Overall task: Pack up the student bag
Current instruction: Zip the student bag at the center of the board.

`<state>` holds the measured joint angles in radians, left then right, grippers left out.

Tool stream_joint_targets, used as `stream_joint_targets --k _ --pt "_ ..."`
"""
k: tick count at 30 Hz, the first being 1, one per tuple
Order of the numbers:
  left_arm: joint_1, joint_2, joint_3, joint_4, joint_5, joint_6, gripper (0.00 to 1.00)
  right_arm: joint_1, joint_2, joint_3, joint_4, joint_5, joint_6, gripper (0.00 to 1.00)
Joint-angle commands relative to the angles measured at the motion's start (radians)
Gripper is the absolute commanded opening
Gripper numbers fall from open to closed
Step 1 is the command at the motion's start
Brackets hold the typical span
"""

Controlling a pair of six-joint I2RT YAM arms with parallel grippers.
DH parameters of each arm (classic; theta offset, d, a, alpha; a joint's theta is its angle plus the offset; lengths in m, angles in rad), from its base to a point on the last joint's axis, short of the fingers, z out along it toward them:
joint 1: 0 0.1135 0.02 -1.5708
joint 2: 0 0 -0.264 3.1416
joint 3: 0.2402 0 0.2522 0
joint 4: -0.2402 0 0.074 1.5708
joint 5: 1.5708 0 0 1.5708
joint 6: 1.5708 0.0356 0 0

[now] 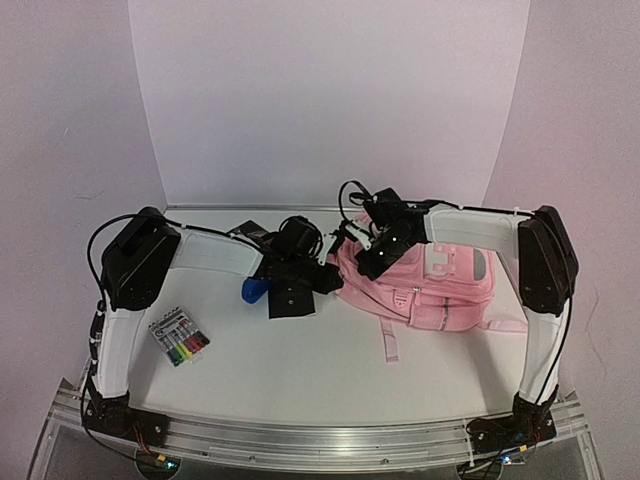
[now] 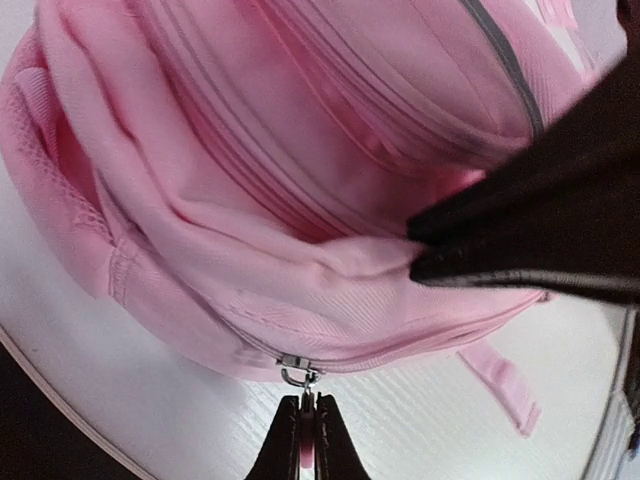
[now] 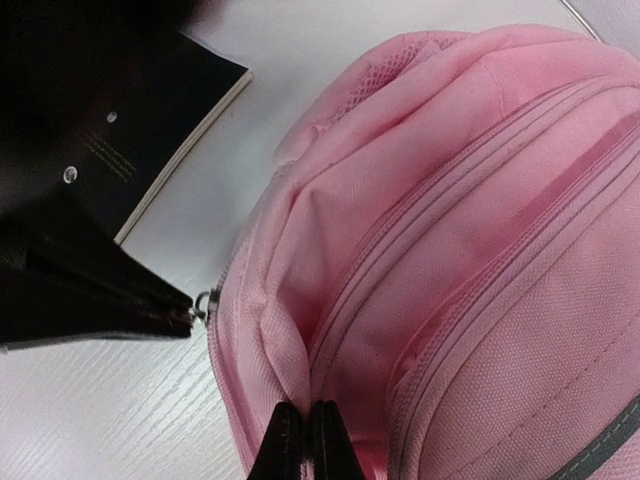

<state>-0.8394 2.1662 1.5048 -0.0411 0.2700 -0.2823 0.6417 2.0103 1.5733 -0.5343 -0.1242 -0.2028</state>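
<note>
The student bag (image 1: 440,285), a pink fabric backpack with grey trim, lies at the middle right of the table. My left gripper (image 2: 308,402) is shut on the pink zip pull hanging from the metal slider (image 2: 298,368) at the bag's left end. My right gripper (image 3: 308,410) is shut on a fold of the bag's fabric (image 3: 290,340) just beside that zip line. In the top view the left gripper (image 1: 325,277) and the right gripper (image 1: 374,257) meet at the bag's left end. The zip (image 2: 420,345) looks closed.
A pack of coloured markers (image 1: 180,337) lies at the front left. A blue object (image 1: 254,290) sits under the left arm's wrist. A black notebook (image 3: 190,135) lies to the right of it, left of the bag. A pink strap (image 1: 389,340) trails toward the front.
</note>
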Motion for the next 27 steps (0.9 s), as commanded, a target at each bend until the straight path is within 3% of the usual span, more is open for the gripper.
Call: stream_joint_targets --k 1,13,20,27 --pt "-0.104 -0.021 0.055 -0.065 -0.012 0.110 0.00 -0.014 0.025 0.068 0.054 -0.009 0.066 0.00" --pt "-0.199 -0.006 0.044 -0.026 -0.126 0.149 0.00 -0.024 0.048 0.115 0.051 -0.057 0.119 0.00" --pt "-0.163 -0.086 -0.128 0.189 -0.166 -0.026 0.00 -0.067 0.020 0.077 0.052 -0.124 0.126 0.00" --pt "-0.177 -0.082 -0.124 0.162 -0.210 0.047 0.00 -0.113 0.042 0.078 0.049 -0.210 0.157 0.00"
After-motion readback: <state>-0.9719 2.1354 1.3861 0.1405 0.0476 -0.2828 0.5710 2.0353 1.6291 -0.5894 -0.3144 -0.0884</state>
